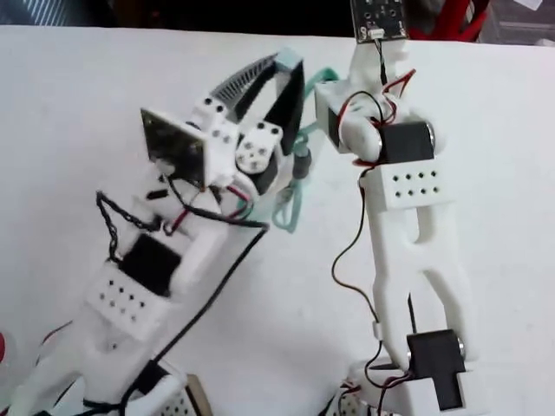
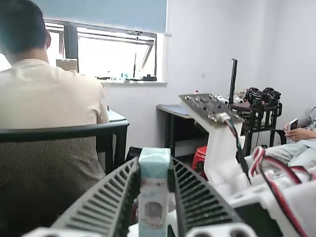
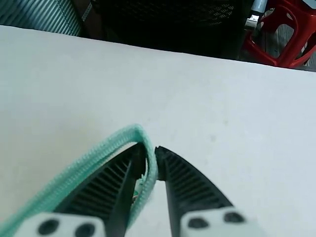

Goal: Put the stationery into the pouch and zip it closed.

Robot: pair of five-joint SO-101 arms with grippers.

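Largely hidden in the high view is the mint-green pouch (image 1: 290, 208). A looped strip of it is seen on the white table (image 1: 486, 95) between the two arms, and another bit beside the wrist of the right arm (image 1: 416, 234). The rest is covered by the left arm (image 1: 147, 277) and its camera board (image 1: 173, 143). Whether the zip stands open cannot be told.

The pouch's edge is given close up by the right wrist view. There the right gripper (image 3: 151, 154) is seen clamped on it, the black ribbed fingers (image 3: 190, 185) pressed together with the green fabric between them and the table surface beyond. From above, those fingertips are covered by the arm's own white housing.

The left gripper (image 2: 154, 165) is shown in its own wrist view closed on a small pale-blue stationery box (image 2: 154, 197), held upright between the ribbed fingers. The box's lower end is cut off at the frame edge, and its print is too small to be made out. That view looks out across the room, so the box's place relative to the pouch cannot be judged from it. In the high view the box is seen as a pale-blue tip between the left fingers, just beside the right arm's wrist and the upper bit of pouch.
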